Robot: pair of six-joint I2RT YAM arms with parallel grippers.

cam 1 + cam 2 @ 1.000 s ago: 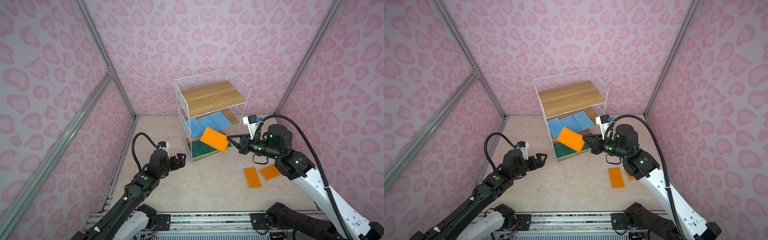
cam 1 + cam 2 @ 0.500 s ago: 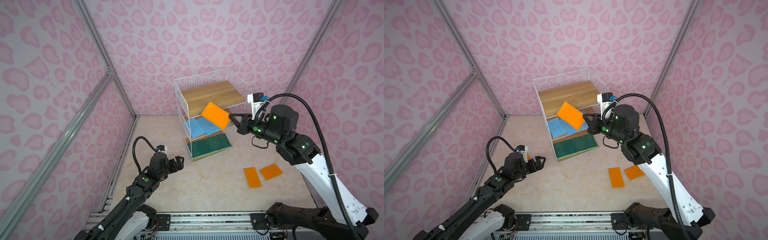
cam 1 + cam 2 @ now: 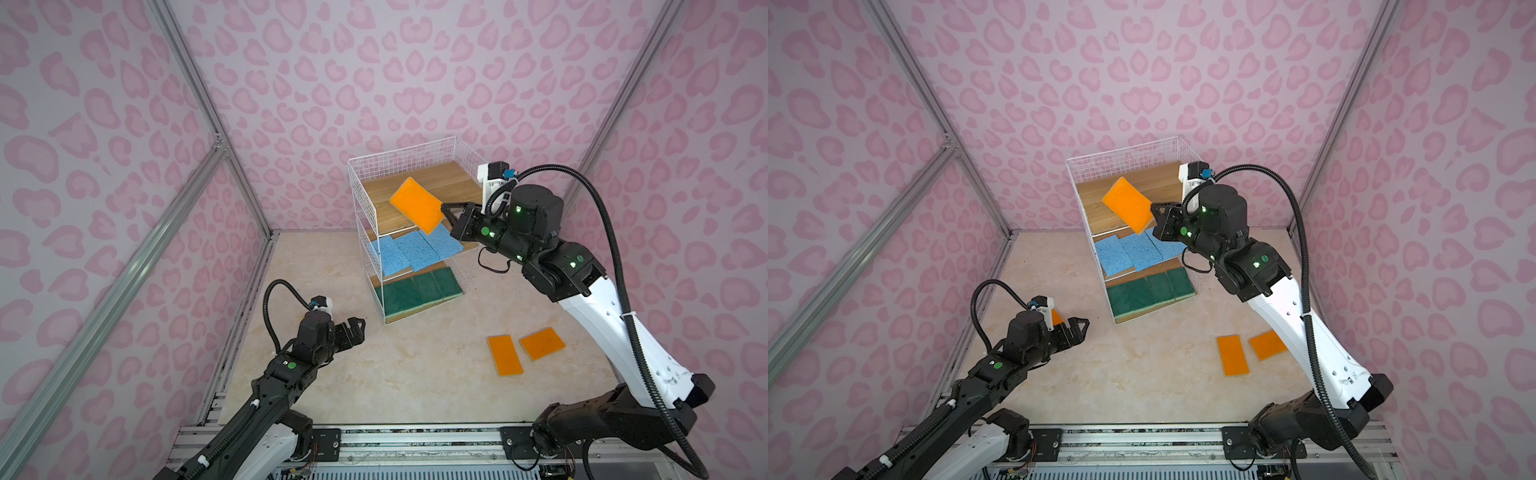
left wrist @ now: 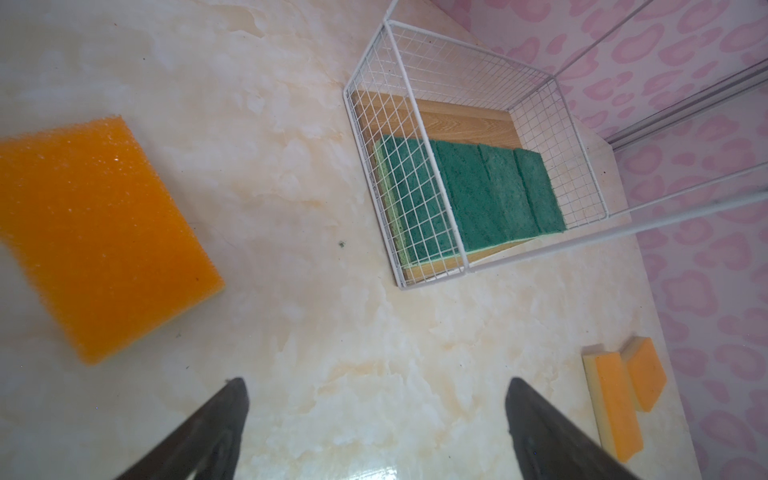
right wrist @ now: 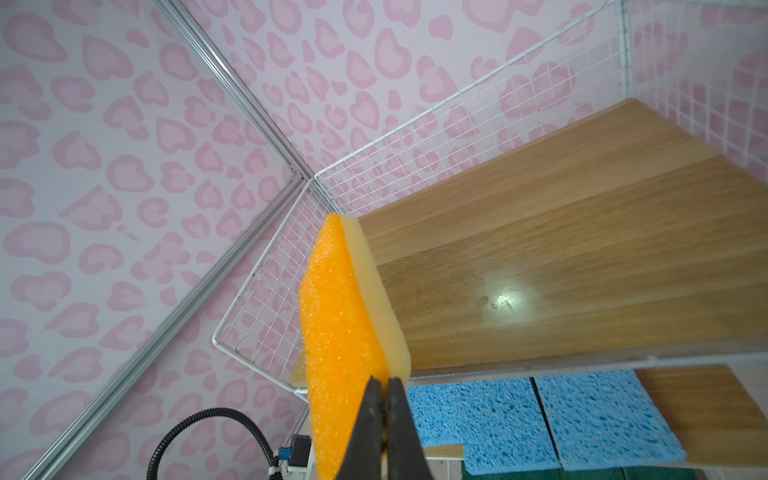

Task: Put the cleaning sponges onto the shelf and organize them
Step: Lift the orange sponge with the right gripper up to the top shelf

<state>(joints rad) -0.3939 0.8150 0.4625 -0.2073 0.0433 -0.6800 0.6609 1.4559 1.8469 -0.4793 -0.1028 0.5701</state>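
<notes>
Left wrist view shows the left gripper (image 4: pixel 374 415) low over the marble floor (image 4: pixel 332 365), its jaws spread wide and holding nothing. A loose orange sponge (image 4: pixel 95 245) lies near it. In both top views, two orange sponges (image 3: pixel 505 355) lie side by side on the floor to the right. Beyond stands the shelf (image 3: pixel 399 162), with green sponges (image 3: pixel 419 289) on the bottom board and blue sponges (image 3: pixel 409 251) on the middle one. The right gripper (image 3: pixel 446 208) is pinched tight on a tilted held sponge (image 3: pixel 415 210) over the top board (image 3: pixel 449 178).

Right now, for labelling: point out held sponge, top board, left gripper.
held sponge (image 3: pixel 417 210), a top view, orange face
top board (image 3: pixel 451 183), a top view, bare wood
left gripper (image 4: pixel 376 380), left wrist view, between fingertips
</notes>
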